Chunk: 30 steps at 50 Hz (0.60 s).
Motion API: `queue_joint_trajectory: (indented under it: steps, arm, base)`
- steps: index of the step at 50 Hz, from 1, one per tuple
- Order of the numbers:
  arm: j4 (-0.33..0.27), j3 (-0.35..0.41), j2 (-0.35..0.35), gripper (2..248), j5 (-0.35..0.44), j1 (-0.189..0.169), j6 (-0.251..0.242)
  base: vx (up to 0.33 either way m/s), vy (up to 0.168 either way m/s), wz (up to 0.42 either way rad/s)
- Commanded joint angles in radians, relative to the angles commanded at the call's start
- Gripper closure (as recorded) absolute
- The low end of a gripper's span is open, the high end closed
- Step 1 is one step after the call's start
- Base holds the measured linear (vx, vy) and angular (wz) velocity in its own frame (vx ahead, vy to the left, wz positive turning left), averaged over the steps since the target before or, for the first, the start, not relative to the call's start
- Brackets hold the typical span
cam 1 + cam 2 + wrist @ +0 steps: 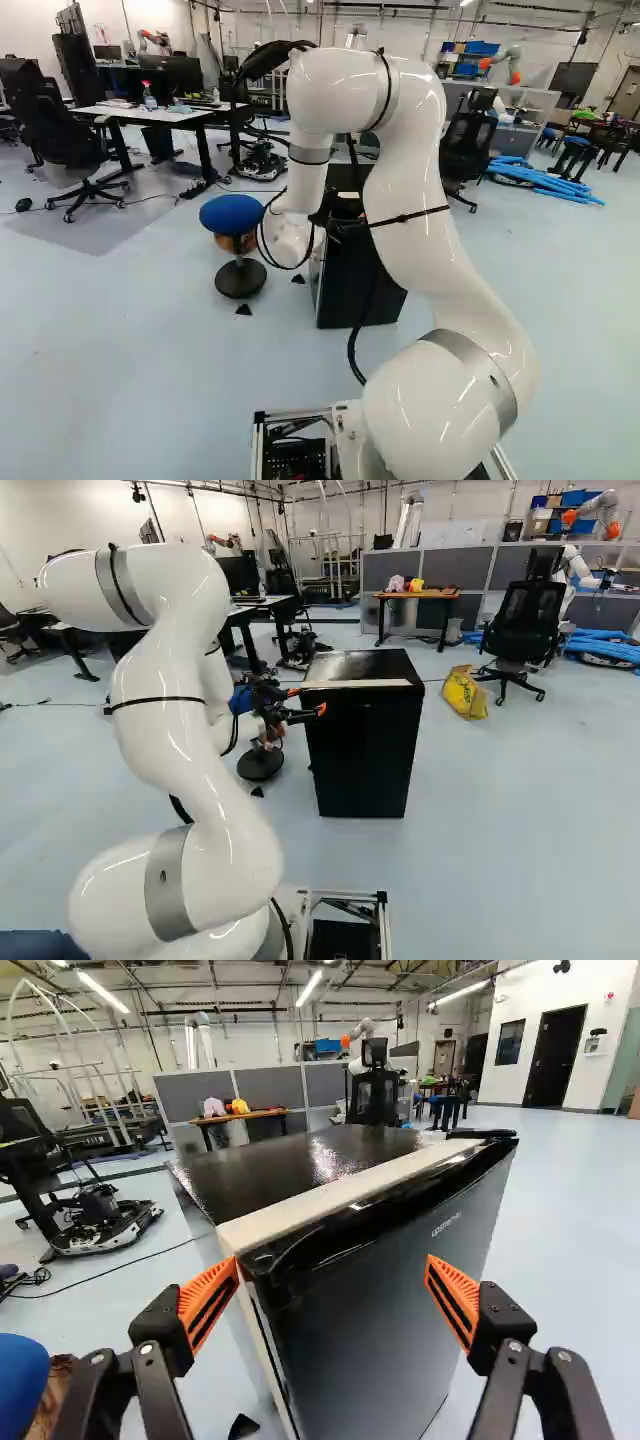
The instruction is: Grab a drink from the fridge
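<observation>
In the right base view my gripper [307, 702] is at the near upper part of the small black fridge [362, 750], by its left side. The wrist view shows the gripper [332, 1268] open, its orange-padded fingers wide apart with nothing gripped. Ahead of and between them stands the fridge door [385, 1310], shut, with a pale strip [330, 1195] along its top edge. One orange pad [208, 1300] is close to the door's upper corner; whether it touches, I cannot tell. The arm partly hides the fridge [355, 290] in the left base view. No drink is visible.
A blue-topped stool [232, 212] stands beside the fridge in the left base view, with a desk [150, 113] farther back. Beyond the fridge in the right base view are a yellow bag [464, 693], a black chair [525, 620] and another robot [580, 568].
</observation>
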Motion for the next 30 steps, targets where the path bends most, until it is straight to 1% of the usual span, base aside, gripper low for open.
queue_joint_trajectory:
  steps: [16, 30]
  arm:
    - [0.002, 0.005, 0.003, 3, 0.000, 0.001, 0.000]
    - [0.031, 0.016, 0.009, 3, 0.000, 0.003, 0.000]
  base:
    - [0.000, 0.000, 0.000]
    - [0.000, 0.000, 0.000]
